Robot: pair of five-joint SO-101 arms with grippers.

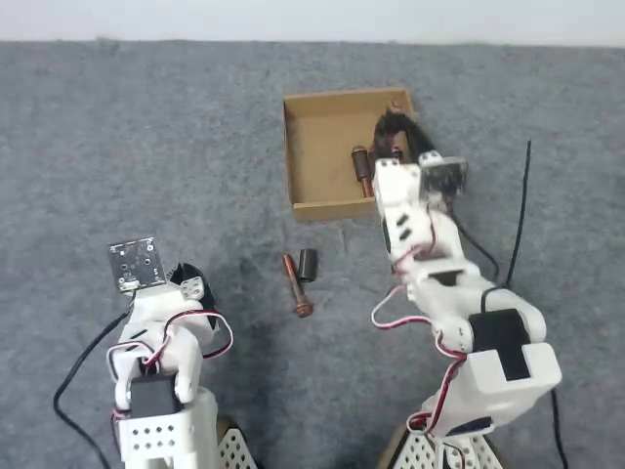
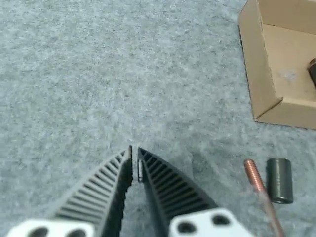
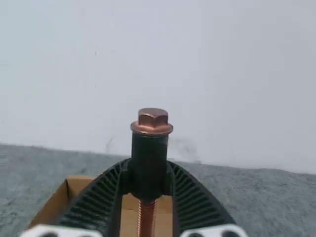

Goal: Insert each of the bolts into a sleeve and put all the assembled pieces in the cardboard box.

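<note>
A: What is around your grippers, and does anything block them?

B: Grey carpet [image 1: 146,127] under everything. A black cable [image 1: 522,195] trails on it just outside your right arm, apart from the task's things. Nothing lies between your left gripper [image 2: 134,155] and the loose parts.

A: State of each gripper?

B: Left gripper: fingers together, a thin slit between the tips, nothing held. Right gripper [image 3: 148,170]: closed around a dark sleeve [image 3: 148,153] with a copper bolt [image 3: 151,121] through it. The piece stands upright, gripped at the sleeve's lower half.

A: What does each view add?

B: The right wrist view gives you the seating. The bolt's hex head rests on the sleeve's upper end, and its thread comes out below, between the fingers, with a pale wall [image 3: 222,74] behind. The high view gives you the layout. Your right gripper [image 1: 395,137] hangs over the far-right corner of the cardboard box [image 1: 322,127], and an assembled piece [image 1: 362,168] lies inside, just beside the gripper toward your left arm.

A: Where are the loose parts relative to your hands?

B: The loose bolt [image 2: 259,185] and loose sleeve [image 2: 279,180] lie side by side on the carpet. They sit to the right of the left fingertips, toward your right arm, just short of the box's near wall.
</note>
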